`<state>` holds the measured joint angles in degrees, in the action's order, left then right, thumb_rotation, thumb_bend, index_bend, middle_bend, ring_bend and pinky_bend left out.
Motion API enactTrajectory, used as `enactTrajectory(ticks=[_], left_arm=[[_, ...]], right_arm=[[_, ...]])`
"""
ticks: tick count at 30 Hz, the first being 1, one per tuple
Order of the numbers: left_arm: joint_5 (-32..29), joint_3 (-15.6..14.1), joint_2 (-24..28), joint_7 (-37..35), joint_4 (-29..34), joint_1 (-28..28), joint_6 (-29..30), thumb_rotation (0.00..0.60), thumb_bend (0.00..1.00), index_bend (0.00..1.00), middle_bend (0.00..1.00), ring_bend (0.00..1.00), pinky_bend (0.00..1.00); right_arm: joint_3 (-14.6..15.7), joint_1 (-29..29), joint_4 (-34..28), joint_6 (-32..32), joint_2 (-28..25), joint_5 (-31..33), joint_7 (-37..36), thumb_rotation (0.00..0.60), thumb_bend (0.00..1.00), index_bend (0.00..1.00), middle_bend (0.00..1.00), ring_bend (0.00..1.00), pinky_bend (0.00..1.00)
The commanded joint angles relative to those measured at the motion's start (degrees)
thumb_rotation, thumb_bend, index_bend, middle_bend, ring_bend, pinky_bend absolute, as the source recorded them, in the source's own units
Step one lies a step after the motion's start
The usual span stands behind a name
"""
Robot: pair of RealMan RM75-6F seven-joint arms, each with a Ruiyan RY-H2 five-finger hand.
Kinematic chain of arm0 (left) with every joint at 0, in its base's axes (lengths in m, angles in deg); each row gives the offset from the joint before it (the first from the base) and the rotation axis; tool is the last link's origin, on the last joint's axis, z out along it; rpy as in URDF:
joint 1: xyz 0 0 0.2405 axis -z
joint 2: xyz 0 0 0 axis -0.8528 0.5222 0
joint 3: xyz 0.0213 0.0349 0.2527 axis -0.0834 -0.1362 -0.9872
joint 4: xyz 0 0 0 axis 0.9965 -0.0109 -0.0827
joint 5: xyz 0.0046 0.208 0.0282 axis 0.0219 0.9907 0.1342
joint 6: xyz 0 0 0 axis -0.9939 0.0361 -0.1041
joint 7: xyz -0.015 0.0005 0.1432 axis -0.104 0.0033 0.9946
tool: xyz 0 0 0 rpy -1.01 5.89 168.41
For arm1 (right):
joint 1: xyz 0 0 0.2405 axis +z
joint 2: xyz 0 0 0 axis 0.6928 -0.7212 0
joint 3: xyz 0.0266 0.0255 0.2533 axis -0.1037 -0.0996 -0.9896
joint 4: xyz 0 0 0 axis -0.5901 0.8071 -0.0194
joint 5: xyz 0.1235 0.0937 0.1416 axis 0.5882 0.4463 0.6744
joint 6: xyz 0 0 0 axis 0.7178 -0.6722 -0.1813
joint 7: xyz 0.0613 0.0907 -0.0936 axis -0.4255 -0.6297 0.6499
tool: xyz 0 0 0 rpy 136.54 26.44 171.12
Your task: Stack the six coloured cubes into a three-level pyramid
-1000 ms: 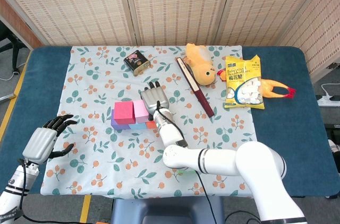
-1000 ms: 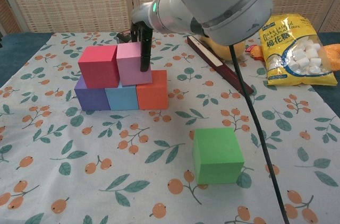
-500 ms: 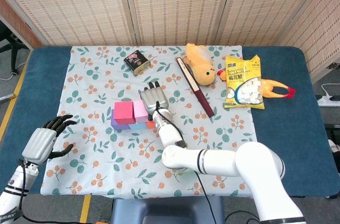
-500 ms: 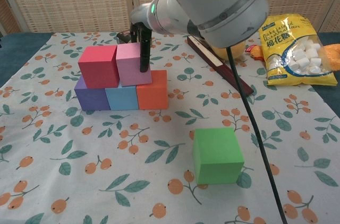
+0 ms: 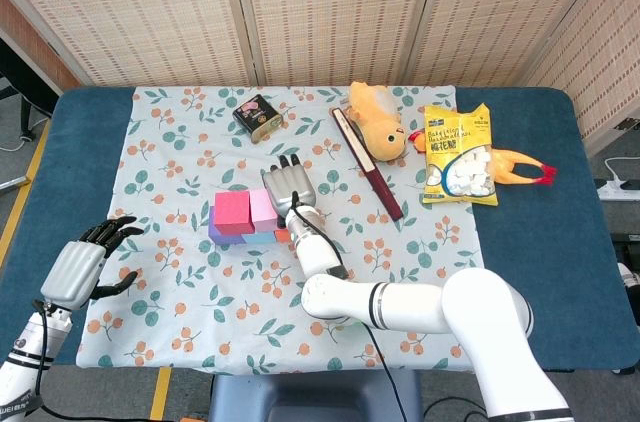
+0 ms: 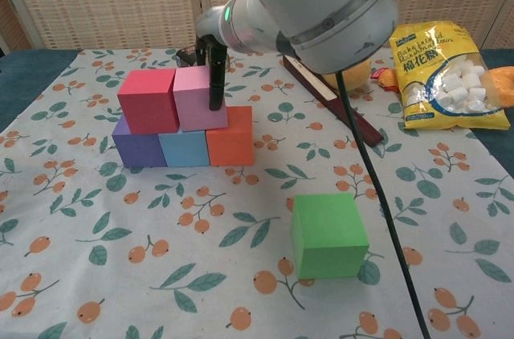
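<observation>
Already five of the six cubes stand stacked near the middle of the patterned cloth (image 6: 96,275): a purple cube (image 6: 136,149), a light blue cube (image 6: 184,148) and an orange cube (image 6: 231,136) side by side in the bottom row, with a red cube (image 6: 148,100) and a pink cube (image 6: 197,97) resting on them. The right hand (image 5: 290,185) is at the pink cube's right side, its dark fingers (image 6: 216,82) pointing down along that face and touching it (from the head view the hand lies flat, fingers close together, over the far right end of the stack); it grips nothing that can be seen.

One green cube (image 6: 329,234) sits alone on the cloth, well apart from the stack and nearer the robot, with open cloth all round it. The left hand (image 5: 80,267) hovers at the desk's near left edge, fingers spread and empty, far from every cube.

Beyond the stack lie a single dark tin (image 5: 258,114), one long dark red box (image 5: 367,163), a yellow plush toy (image 5: 378,120), one bag of marshmallows (image 5: 457,155) and a rubber chicken (image 5: 520,168), all but the tin towards the far right of the blue desk (image 5: 560,272).
</observation>
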<state>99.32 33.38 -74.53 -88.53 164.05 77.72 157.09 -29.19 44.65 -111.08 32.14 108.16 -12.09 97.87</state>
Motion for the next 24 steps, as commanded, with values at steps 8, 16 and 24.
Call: enactTrajectory(ticks=[8, 16, 24], left_arm=[[0.1, -0.1, 0.0, 0.0, 0.0, -0.1, 0.0, 0.6, 0.29, 0.24, 0.13, 0.16, 0.25], [0.2, -0.1, -0.2, -0.2, -0.3, -0.1, 0.1, 0.6, 0.29, 0.24, 0.13, 0.16, 0.25], [0.1, 0.0, -0.3, -0.1, -0.6, 0.1, -0.2, 0.6, 0.29, 0.24, 0.13, 0.16, 0.25]], right_arm=[[-0.5, -0.1, 0.0, -0.3, 0.3, 0.1, 0.7, 0.6, 0.0, 0.44, 0.2, 0.0, 0.0], [-0.8, -0.3, -0.2, -0.2, 0.4, 0.7, 1.6, 0.6, 0.0, 0.25, 0.2, 0.0, 0.0], [-1.3, -0.8, -1.0, -0.4, -0.1, 0.7, 1.8, 0.6, 0.0, 0.12, 0.19, 0.0, 0.0]])
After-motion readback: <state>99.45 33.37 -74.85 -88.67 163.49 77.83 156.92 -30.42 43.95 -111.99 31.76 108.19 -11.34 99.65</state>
